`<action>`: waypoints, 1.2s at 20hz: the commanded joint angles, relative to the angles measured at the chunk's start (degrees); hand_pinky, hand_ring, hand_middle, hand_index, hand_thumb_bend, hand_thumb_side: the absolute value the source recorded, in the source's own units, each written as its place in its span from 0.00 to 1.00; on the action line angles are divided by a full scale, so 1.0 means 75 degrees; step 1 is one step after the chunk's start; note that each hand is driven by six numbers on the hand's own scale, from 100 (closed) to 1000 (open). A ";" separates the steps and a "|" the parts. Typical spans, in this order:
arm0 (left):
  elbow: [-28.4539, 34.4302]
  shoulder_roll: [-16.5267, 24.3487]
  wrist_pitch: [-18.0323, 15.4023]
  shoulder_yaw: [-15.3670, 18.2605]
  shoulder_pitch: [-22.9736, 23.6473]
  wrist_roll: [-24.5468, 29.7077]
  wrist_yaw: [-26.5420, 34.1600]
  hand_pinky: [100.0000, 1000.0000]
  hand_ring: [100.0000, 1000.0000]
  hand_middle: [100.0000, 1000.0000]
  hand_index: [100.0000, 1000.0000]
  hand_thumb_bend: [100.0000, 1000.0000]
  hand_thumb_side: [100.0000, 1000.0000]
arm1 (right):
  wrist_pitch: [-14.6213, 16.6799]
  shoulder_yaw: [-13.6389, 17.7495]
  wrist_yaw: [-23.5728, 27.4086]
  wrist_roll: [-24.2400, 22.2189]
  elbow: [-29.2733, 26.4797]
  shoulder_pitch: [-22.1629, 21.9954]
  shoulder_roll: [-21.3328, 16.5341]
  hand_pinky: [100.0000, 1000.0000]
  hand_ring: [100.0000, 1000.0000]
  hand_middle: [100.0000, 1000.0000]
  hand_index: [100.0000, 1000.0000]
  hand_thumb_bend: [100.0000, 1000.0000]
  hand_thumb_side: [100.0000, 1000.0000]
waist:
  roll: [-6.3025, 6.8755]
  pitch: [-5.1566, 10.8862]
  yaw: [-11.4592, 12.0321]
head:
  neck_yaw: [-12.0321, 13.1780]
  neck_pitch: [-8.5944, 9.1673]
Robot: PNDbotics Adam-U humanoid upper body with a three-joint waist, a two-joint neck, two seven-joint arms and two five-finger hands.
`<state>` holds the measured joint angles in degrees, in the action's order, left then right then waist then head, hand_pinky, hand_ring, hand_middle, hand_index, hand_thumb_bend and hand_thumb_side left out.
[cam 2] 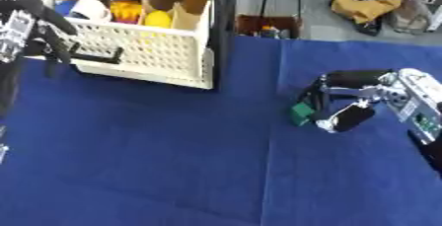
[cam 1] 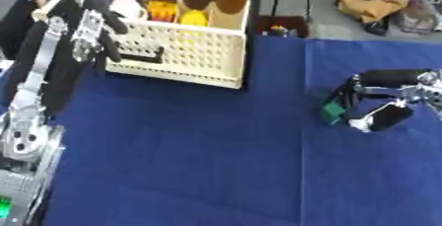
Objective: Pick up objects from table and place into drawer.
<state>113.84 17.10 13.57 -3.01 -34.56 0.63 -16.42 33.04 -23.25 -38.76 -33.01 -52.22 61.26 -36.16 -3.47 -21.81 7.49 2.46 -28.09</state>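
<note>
Green and small, a blocky object sits at the fingertips of our right hand, which reaches in from the right side low over the blue cloth covering the desk. We see the fingers and thumb curled around that green object, pinching it where it rests on or just above the cloth; whether it has lifted clear we cannot tell. We judge it to be light and rigid, easy to carry, though small enough to slip out of a fingertip pinch, so a hold across its two opposite sides looks safest. Moving outward, the cloth between this hand and the drawer lies bare. The cream perforated drawer stands pulled open at the upper left, well apart from the green object, and already holds several things, among them a yellow rounded item and a white one. Our left hand is raised at the drawer's left end, fingers hanging relaxed and gripping nothing. The green object has yet to travel left and up to the drawer.
</note>
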 commanded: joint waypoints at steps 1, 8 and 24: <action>0.0101 0.0031 0.0027 0.0023 -0.0071 0.0007 0.0020 0.08 0.28 0.44 0.87 0.00 0.95 | 0.2524 0.0035 0.0100 -0.2527 0.0042 0.0025 -0.0130 0.53 0.59 0.50 0.83 0.00 0.41 | 0.0031 0.0122 -0.0011 | 0.0014 0.0040; 0.0101 0.0023 0.0042 0.0029 -0.0043 0.0023 0.0028 0.08 0.29 0.44 0.87 0.00 0.95 | 0.2524 0.0108 0.0495 -0.2527 0.0030 0.0005 -0.0122 0.49 0.53 0.42 0.71 0.00 0.35 | 0.0048 0.0117 -0.0018 | 0.0011 0.0051; 0.0101 0.0020 0.0096 0.0027 -0.0004 0.0144 0.0003 0.08 0.29 0.44 0.87 0.00 0.96 | 0.2524 0.0132 -0.0044 -0.2527 -0.0254 0.0139 -0.0336 0.56 0.66 0.56 0.95 0.02 0.40 | 0.0053 0.0118 -0.0059 | 0.0072 -0.0032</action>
<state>113.84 17.05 14.27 -3.01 -34.21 1.51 -16.28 33.02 -22.61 -37.79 -33.03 -53.07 61.12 -36.26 -3.30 -22.07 7.10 2.90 -28.11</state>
